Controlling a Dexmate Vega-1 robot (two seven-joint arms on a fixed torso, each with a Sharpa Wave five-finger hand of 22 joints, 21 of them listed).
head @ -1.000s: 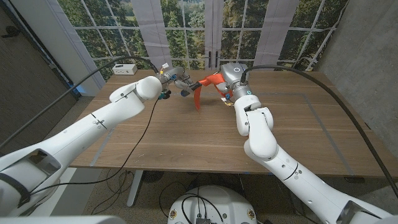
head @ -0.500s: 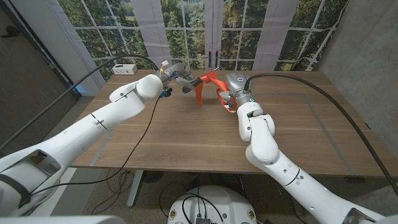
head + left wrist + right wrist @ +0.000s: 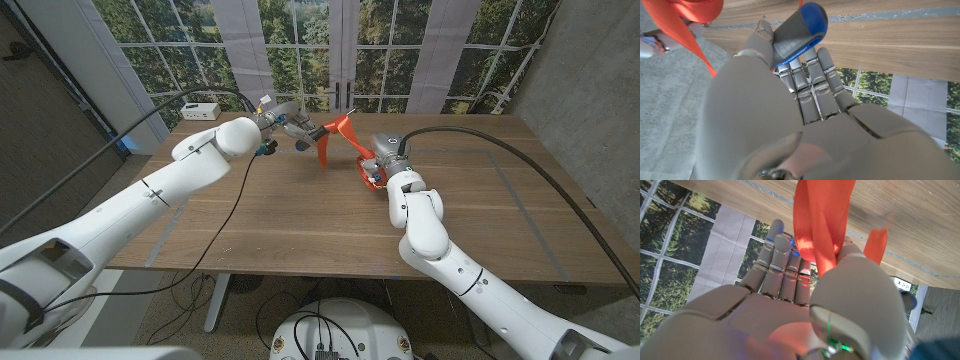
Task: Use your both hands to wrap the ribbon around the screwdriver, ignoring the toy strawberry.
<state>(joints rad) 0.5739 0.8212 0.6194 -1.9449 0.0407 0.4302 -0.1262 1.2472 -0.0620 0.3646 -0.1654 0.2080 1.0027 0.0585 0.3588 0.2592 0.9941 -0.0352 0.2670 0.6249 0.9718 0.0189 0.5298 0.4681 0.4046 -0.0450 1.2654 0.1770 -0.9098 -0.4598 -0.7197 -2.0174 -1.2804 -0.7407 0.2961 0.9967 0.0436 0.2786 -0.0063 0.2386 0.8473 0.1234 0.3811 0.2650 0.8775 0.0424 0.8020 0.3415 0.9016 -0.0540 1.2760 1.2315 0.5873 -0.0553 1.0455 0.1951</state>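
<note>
My left hand [image 3: 284, 124] is raised over the far middle of the table and grips the screwdriver [image 3: 799, 24] by its grey and blue handle. In the head view the screwdriver [image 3: 304, 131] points toward my right hand. The orange ribbon [image 3: 335, 131] is bunched around its tip, with one tail hanging down toward the table [image 3: 300, 215]. From there the ribbon [image 3: 821, 222] stretches to my right hand [image 3: 378, 156], which pinches it between thumb and fingers [image 3: 782, 275]. A strip of ribbon [image 3: 682, 17] also crosses beside my left hand [image 3: 790, 125].
A white box [image 3: 200, 110] sits at the table's far left corner, with a black cable [image 3: 235, 210] running across the left half of the tabletop. Windows stand behind the far edge.
My right hand has drawn back to the right and lower, pulling the ribbon out from the screwdriver. My left hand has kept the screwdriver in nearly the same spot.
</note>
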